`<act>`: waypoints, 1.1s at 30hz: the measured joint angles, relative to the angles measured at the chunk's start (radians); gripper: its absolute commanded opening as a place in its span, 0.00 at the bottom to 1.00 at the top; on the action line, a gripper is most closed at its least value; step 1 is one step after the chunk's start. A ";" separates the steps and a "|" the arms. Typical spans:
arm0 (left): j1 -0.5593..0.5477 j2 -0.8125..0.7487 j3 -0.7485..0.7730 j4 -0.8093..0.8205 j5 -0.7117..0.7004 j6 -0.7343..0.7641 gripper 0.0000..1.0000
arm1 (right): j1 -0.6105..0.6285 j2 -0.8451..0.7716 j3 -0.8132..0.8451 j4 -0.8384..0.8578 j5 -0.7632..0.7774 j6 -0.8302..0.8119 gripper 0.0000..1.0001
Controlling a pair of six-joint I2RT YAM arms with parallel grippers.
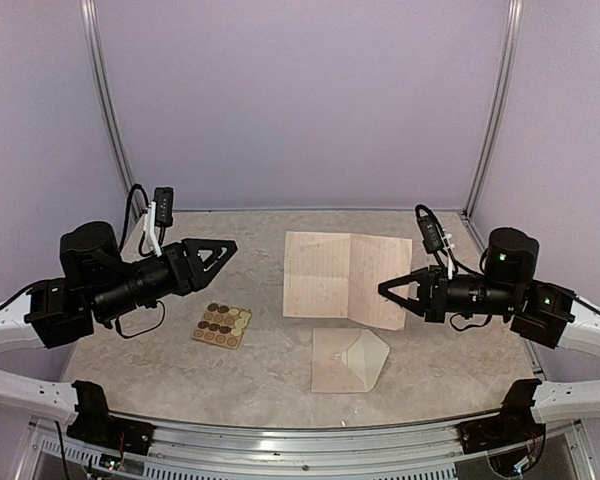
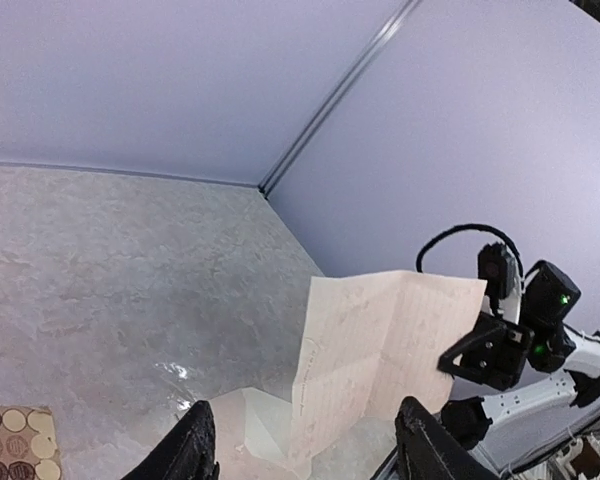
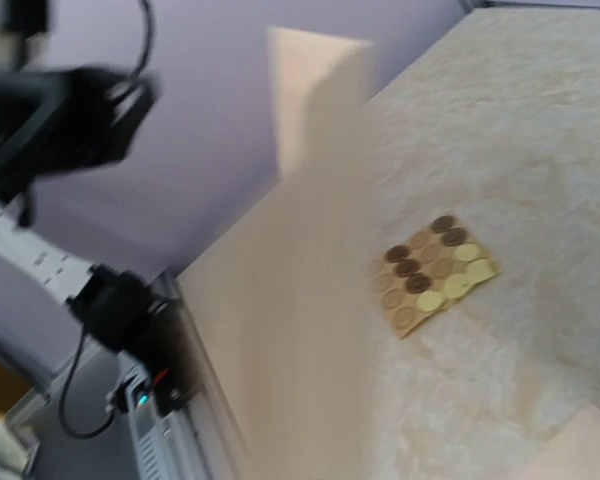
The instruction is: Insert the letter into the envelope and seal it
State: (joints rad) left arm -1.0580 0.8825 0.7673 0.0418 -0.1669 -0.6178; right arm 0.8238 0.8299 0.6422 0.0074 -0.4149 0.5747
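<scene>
Nearest the arm bases, the envelope (image 1: 336,362) lies flat on the table (image 1: 130,350), right of centre, with its pointed flap turned out toward the right; nothing touches it. Slightly farther back and to the left lies the sticker sheet (image 1: 222,326), a yellowish card of round brown and gold stickers, well apart from the envelope. Beyond these, the two arms reach inward from either side. The left gripper (image 1: 223,250) hangs above the table beyond the sticker sheet, its fingers (image 2: 195,445) spread apart and holding nothing. The right gripper (image 1: 385,290) is pinched closed on the right-hand edge of the letter (image 1: 330,275), a pale creased sheet held open and tilted up off the table; in the left wrist view the sheet stands raised with the envelope below its near edge. The letter is outside the envelope. Farthest back, plain lilac walls (image 1: 300,100) close the workspace.
</scene>
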 measured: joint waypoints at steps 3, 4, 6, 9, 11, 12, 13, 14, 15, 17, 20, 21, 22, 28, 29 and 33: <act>0.076 -0.050 -0.038 -0.026 -0.031 -0.067 0.58 | 0.011 0.002 0.008 0.004 -0.049 -0.016 0.00; 0.093 -0.058 -0.047 -0.035 -0.037 -0.084 0.58 | 0.016 0.006 0.020 0.004 -0.068 -0.026 0.00; 0.116 -0.061 -0.060 -0.052 -0.045 -0.114 0.59 | 0.044 0.018 0.047 0.004 -0.095 -0.042 0.00; 0.135 -0.050 -0.072 -0.080 -0.050 -0.150 0.59 | 0.086 0.040 0.092 0.010 -0.140 -0.064 0.00; 0.138 -0.031 -0.073 -0.087 -0.051 -0.168 0.59 | 0.111 0.050 0.110 0.026 -0.171 -0.072 0.00; 0.138 -0.022 -0.073 -0.088 -0.051 -0.175 0.60 | 0.119 0.052 0.113 0.036 -0.186 -0.074 0.00; 0.138 -0.011 -0.073 -0.089 -0.051 -0.183 0.60 | 0.127 0.052 0.114 0.049 -0.202 -0.074 0.00; 0.138 -0.001 -0.073 -0.089 -0.051 -0.189 0.60 | 0.132 0.052 0.114 0.064 -0.222 -0.074 0.00; 0.138 0.010 -0.073 -0.089 -0.051 -0.195 0.60 | 0.135 0.052 0.114 0.076 -0.237 -0.074 0.00; 0.138 0.027 -0.073 -0.088 -0.049 -0.201 0.60 | 0.142 0.052 0.114 0.106 -0.268 -0.071 0.00; 0.138 0.051 -0.073 -0.066 -0.017 -0.196 0.60 | 0.148 0.051 0.114 0.127 -0.282 -0.069 0.00; 0.137 0.057 -0.074 -0.053 -0.002 -0.188 0.60 | 0.148 0.051 0.114 0.128 -0.281 -0.070 0.00; 0.133 0.065 -0.074 -0.026 0.027 -0.178 0.60 | 0.148 0.051 0.114 0.128 -0.277 -0.070 0.00; 0.015 0.114 -0.058 0.113 0.193 -0.079 0.61 | 0.148 0.068 0.114 0.132 -0.251 -0.069 0.00; -0.011 0.130 -0.045 0.127 0.214 -0.062 0.61 | 0.149 0.079 0.114 0.135 -0.251 -0.068 0.00; -0.089 0.190 0.017 0.178 0.280 -0.006 0.61 | 0.149 0.113 0.114 0.150 -0.256 -0.061 0.00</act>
State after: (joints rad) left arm -1.1473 1.0725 0.7845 0.2199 0.1131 -0.6243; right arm 0.9726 0.9432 0.7567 0.1574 -0.6704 0.5137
